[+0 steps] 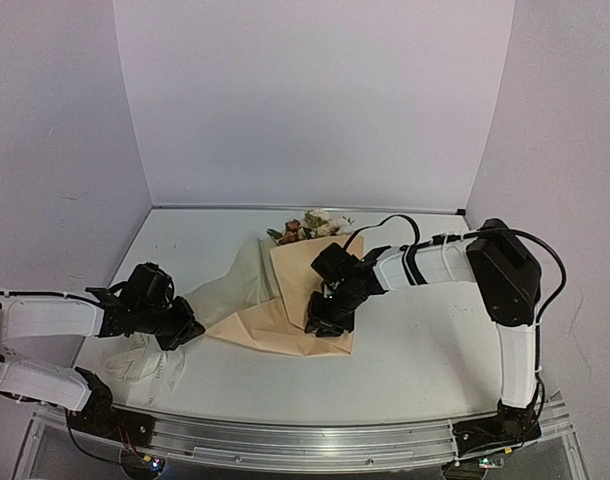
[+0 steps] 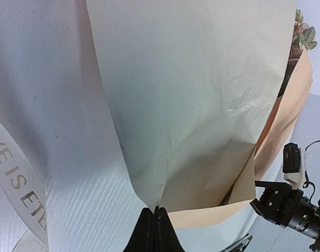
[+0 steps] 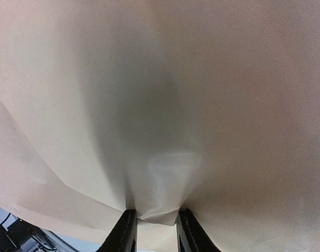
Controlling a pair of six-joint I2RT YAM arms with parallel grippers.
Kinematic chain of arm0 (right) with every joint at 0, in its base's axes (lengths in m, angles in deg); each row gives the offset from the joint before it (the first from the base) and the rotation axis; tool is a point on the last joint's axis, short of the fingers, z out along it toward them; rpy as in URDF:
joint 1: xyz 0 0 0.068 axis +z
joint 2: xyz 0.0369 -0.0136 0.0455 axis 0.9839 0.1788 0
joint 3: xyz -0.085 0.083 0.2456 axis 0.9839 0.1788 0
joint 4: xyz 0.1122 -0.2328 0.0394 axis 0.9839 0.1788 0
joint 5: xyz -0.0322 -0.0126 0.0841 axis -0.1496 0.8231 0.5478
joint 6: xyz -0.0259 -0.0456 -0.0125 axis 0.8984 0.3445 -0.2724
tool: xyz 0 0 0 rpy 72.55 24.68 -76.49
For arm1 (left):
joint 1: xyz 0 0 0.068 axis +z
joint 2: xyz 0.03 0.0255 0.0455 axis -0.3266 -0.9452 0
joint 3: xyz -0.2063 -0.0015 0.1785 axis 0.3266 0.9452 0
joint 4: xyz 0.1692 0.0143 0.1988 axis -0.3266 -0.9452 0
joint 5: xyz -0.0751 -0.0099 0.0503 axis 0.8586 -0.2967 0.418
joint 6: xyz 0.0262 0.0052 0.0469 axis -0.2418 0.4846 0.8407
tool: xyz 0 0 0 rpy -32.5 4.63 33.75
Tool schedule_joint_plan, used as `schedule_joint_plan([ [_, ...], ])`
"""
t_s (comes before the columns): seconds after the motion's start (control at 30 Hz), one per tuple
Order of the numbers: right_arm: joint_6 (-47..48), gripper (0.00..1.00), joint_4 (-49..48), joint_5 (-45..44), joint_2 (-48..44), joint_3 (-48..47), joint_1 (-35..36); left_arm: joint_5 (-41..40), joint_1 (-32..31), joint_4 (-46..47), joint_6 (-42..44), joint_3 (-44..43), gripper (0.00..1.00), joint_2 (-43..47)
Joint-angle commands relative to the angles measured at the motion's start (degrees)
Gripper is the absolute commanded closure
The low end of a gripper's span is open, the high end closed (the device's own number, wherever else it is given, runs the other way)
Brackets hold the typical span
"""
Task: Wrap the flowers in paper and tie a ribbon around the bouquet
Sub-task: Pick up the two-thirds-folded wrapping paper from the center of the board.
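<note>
The tan paper (image 1: pixel 285 315) lies mid-table, its left flap raised and pale on the underside. The flowers (image 1: pixel 310 228) poke out at its far end; in the left wrist view only a few leaves and heads of the flowers (image 2: pixel 303 35) show at the top right. My left gripper (image 1: pixel 189 329) is shut on the left corner of the paper (image 2: pixel 202 105), the black jaws of that gripper (image 2: pixel 156 211) pinched together on it. My right gripper (image 1: pixel 321 321) presses on the near end, and that gripper (image 3: pixel 156 218) pinches a bunched fold of paper (image 3: pixel 165 105). The cream ribbon (image 1: pixel 143 366) lies crumpled at the near left.
The lettered ribbon (image 2: pixel 18 185) runs along the left of the left wrist view. The right arm (image 2: pixel 292 206) shows at its lower right. White walls (image 1: pixel 305 100) close in the table on three sides. A metal rail (image 1: pixel 305 440) runs along the near edge.
</note>
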Motion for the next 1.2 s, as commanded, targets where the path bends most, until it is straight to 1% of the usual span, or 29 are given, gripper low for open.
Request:
schedule_joint_plan([
  [0.0, -3.04, 0.71, -0.97, -1.50, 2.90, -1.96, 1.01, -1.18, 3.34, -2.55, 6.01, -4.74, 1.00, 0.30],
  [0.17, -6.35, 0.71, -3.28, -2.03, 5.27, -5.43, 1.09, 1.94, 9.19, -5.10, 13.70, -8.93, 1.00, -1.49],
  [0.27, -7.15, 0.71, -4.18, -0.69, 7.09, -8.88, 1.07, 3.34, 12.23, -7.50, 15.66, -9.99, 0.98, -1.22],
  [0.37, -7.30, 0.71, -4.29, 0.46, 8.04, -10.80, 1.09, 4.55, 12.37, -7.29, 13.37, -7.78, 0.68, 1.08],
  [0.47, -7.46, 0.70, -4.57, 1.56, 8.76, -11.77, 1.08, 5.06, 12.19, -4.96, 9.41, -3.36, 0.49, 4.42],
  [0.5, -7.63, 0.70, -4.62, 1.76, 8.99, -11.91, 1.04, 5.25, 11.86, -3.55, 7.66, -1.48, 0.44, 5.81],
  [0.53, -7.69, 0.70, -4.72, 1.93, 9.13, -11.94, 1.04, 5.02, 11.33, -2.30, 6.37, 0.06, 0.42, 6.84],
  [0.63, -7.93, 0.70, -5.00, 2.30, 9.59, -12.10, 1.07, 2.68, 8.60, 2.27, 2.28, 2.93, 0.39, 7.79],
  [0.77, -8.33, 0.70, -5.10, 2.95, 10.31, -12.66, 1.06, -0.06, 6.10, 14.81, -1.88, 6.68, 0.38, 5.88],
  [0.87, -8.35, 0.70, -5.07, 3.33, 10.49, -13.01, 1.06, -2.35, 5.46, 22.35, -2.71, 7.71, 0.37, 3.28],
  [1.03, -8.22, 0.70, -5.07, 3.98, 10.63, -13.26, 1.08, -4.48, 5.45, 29.93, -2.63, 7.56, 0.37, -2.96],
  [1.17, -8.01, 0.70, -5.07, 4.28, 10.46, -12.81, 1.07, -4.31, 5.78, 35.51, -2.53, 6.51, 0.41, -9.16],
])
